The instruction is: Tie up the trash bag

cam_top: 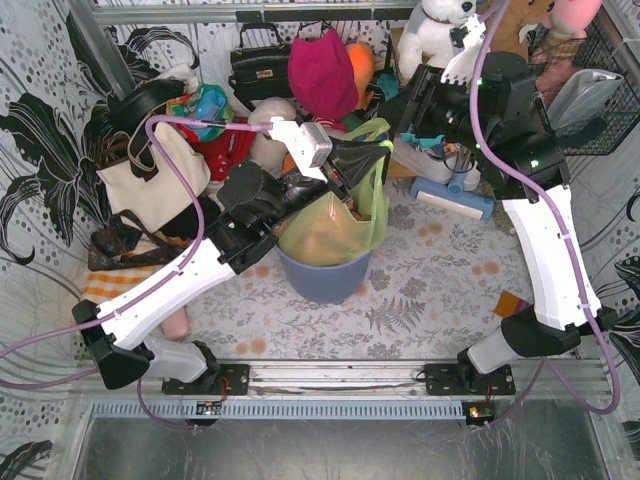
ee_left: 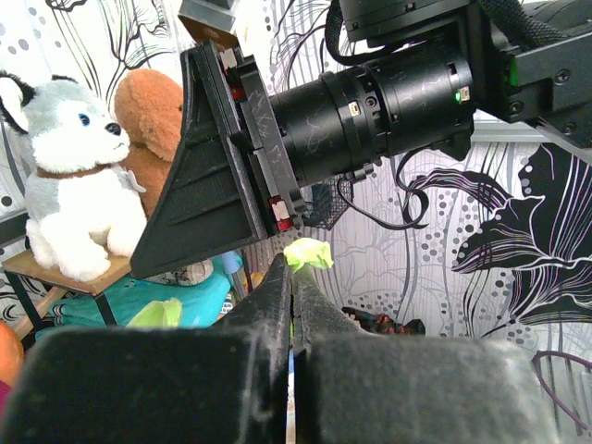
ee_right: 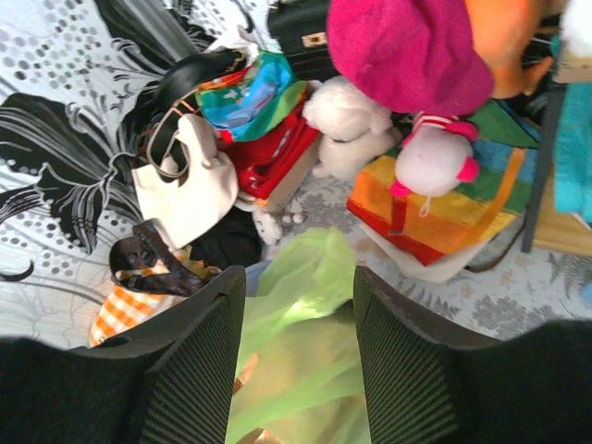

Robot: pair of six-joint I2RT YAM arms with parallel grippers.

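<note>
The trash bag (cam_top: 330, 228), thin light-green plastic with tan paper showing through, sits in a round blue-grey bin (cam_top: 325, 275) at the table's middle. My left gripper (cam_top: 335, 190) is at the bag's top edge. In the left wrist view it (ee_left: 294, 277) is shut on a strip of the green plastic, and a scrap (ee_left: 308, 252) sticks out past the tips. My right gripper (cam_top: 352, 160) hovers just above the bag, beside the raised green handle (cam_top: 380, 150). In the right wrist view it (ee_right: 299, 277) is open, with the bag (ee_right: 305, 314) below and between the fingers, not touching them.
A white tote bag (cam_top: 160, 180), black handbag (cam_top: 262, 65), magenta hat (cam_top: 322, 72) and plush toys (cam_top: 435, 35) crowd the back and left. A wire basket (cam_top: 590, 90) stands at the back right. A blue-white object (cam_top: 450, 195) lies right of the bin.
</note>
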